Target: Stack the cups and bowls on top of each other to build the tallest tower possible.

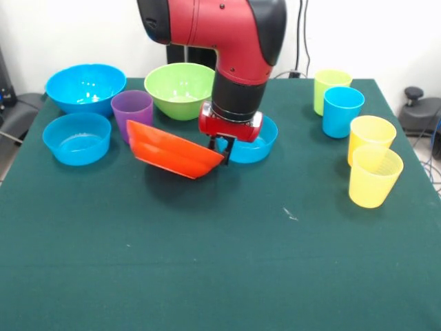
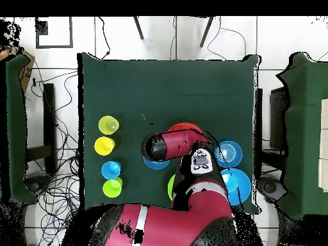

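Green-covered worktop (image 1: 227,276) against a white wall, cables trailing behind it and on the floor around it. Red and black arm (image 1: 234,41) comes down over the middle; its pincer (image 1: 224,146) is clamped on the rim of the wide orange bowl (image 1: 172,153), which hangs tilted, rim end at the pincer low, opposite edge high and just in front of the purple cup (image 1: 132,110) (can't tell if bowl touches cup there). Small blue bowl (image 1: 256,146) sits right behind the pincer, partly hidden by it. Lime green bowl (image 1: 179,88) is behind the orange one, next to the arm. Large blue bowl (image 1: 85,86) is at the far left corner in the front view, another small blue bowl (image 1: 76,138) just in front of it, both upright. On the right side: lime green cup (image 1: 329,86) and blue cup (image 1: 342,110) touching or nearly so, then two yellow cups (image 1: 372,169) close together nearer the camera, all upright and open end up. Overhead view: arm covers most of the bowls, only a sliver of orange shows past the wrist; the four cups line up in a column along one side of the worktop. No stack standing at this point.
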Tool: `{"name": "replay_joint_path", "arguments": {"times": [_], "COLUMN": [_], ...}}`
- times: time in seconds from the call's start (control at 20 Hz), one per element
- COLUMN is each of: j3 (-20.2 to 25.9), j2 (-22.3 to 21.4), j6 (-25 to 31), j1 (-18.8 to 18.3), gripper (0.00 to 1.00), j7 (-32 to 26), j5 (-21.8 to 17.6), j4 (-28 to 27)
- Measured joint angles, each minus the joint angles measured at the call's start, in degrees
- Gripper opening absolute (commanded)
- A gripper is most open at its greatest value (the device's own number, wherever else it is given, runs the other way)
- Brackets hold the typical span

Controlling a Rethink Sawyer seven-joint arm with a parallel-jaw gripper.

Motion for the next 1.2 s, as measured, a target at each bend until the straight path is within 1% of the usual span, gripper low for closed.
{"name": "replay_joint_path", "arguments": {"times": [0.75,1.05,1.2], "j3": [1.08,1.38,2.44], "j2": [-0.76,-2.38,-4.43], "j6": [0.51,1.56,4.0], "j1": [-0.41,-0.54,-1.67], "gripper": [0.0,0.0,0.0], "j7": [0.0,0.0,-0.01], "j5": [-3.3,-4.84,-5.27], "j4": [0.02,0.03,0.19]}}
